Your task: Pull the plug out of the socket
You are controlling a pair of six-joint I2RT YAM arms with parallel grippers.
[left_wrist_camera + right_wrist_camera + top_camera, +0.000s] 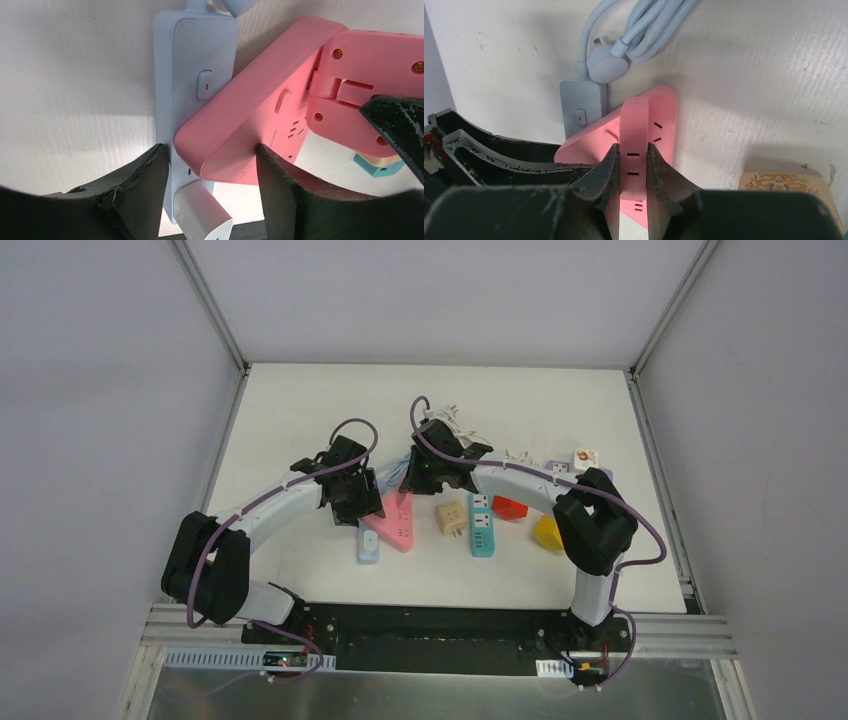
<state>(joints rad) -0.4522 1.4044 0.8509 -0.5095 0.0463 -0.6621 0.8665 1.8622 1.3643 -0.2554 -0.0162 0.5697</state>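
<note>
The pink triangular socket (398, 523) lies mid-table, its corner resting over a pale blue-white power strip (368, 545). My left gripper (212, 155) is closed across both: one finger presses the strip's edge (195, 55), the other presses the pink socket's side (250, 115). My right gripper (631, 147) is shut on the pink plug (634, 125), holding it on edge above the socket (664, 112). In the left wrist view the plug's underside (370, 65) with brass rivets shows, with no bare table between it and the socket. In the top view my right gripper (432, 472) partly hides the plug.
A white charger (202, 212) sits in the pale strip's near end. A beige adapter (451, 517), a teal strip (482, 525), a red block (509, 507) and a yellow one (547, 532) lie to the right. A coiled pale cable (649, 30) lies behind.
</note>
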